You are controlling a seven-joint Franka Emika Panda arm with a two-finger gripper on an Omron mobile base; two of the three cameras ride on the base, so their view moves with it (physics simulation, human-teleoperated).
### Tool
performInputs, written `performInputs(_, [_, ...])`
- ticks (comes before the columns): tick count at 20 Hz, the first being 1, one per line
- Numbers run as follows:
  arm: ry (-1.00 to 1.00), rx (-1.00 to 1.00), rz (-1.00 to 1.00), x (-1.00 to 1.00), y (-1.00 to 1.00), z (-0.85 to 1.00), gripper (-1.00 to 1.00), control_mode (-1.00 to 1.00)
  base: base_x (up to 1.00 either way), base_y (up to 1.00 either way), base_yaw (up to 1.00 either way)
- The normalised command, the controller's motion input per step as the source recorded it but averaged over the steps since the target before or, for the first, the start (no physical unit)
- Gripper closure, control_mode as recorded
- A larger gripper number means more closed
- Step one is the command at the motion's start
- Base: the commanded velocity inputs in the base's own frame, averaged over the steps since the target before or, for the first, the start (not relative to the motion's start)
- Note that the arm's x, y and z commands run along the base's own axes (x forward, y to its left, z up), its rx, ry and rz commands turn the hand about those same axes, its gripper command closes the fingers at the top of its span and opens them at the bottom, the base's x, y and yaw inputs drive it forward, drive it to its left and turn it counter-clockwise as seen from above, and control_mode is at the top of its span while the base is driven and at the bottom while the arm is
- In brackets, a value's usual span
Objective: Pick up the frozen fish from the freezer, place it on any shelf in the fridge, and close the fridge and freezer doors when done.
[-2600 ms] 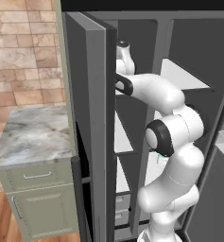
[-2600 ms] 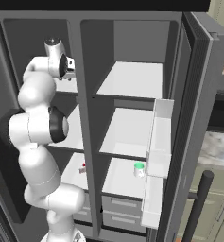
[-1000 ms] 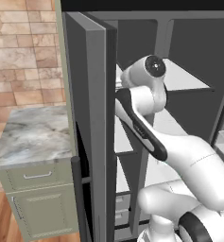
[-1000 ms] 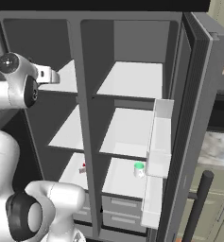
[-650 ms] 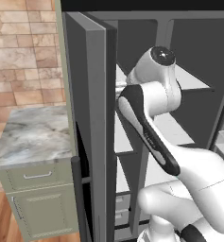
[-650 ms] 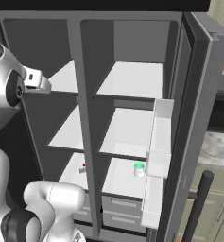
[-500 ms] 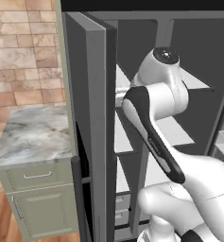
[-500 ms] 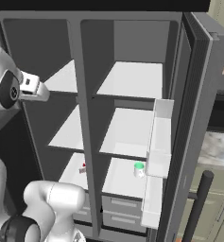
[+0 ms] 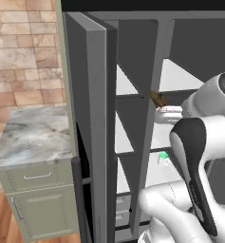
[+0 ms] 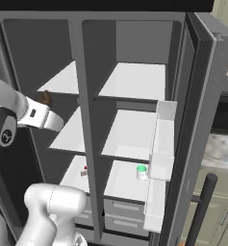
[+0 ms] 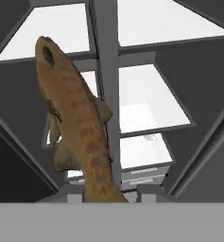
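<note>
1. Gripper (image 11: 104,198) pinching frozen fish (image 11: 78,123) by tail end.
2. Fish long axis runs along fingers, head pointing away from hand.
3. Fish held in air before divider, btwn freezer (image 10: 62,81) & fridge (image 10: 134,81) upper shelves.

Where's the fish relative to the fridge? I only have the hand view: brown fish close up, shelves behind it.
Observer: The frozen fish is out in front of the open unit, level with the edge of the top shelf, near the divider between the two halves.
Operator: Is it actually gripped?
Observer: Yes. In the left base view it sticks out from the end of the gripper, which is shut on it.
Operator: Doors?
Observer: Both stand open: the freezer door at the left, the fridge door at the right.
Operator: Anything on the fridge shelves?
Observer: A green-capped bottle stands on the lowest fridge shelf.
</note>
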Motion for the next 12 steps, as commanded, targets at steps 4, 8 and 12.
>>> performInputs(4, [-0.11,0.01,-0.16,-0.52,-1.00,0.14,1.00,-1.00,0.00,0.00,0.00])
performInputs(8, [0.00,0.08,-0.23,0.11,-1.00,0.35,1.00,-1.00,0.00,0.00,0.00])
performInputs(12, [0.00,0.09,-0.18,0.70,-1.00,0.43,1.00,-1.00,0.00,0.00,0.00])
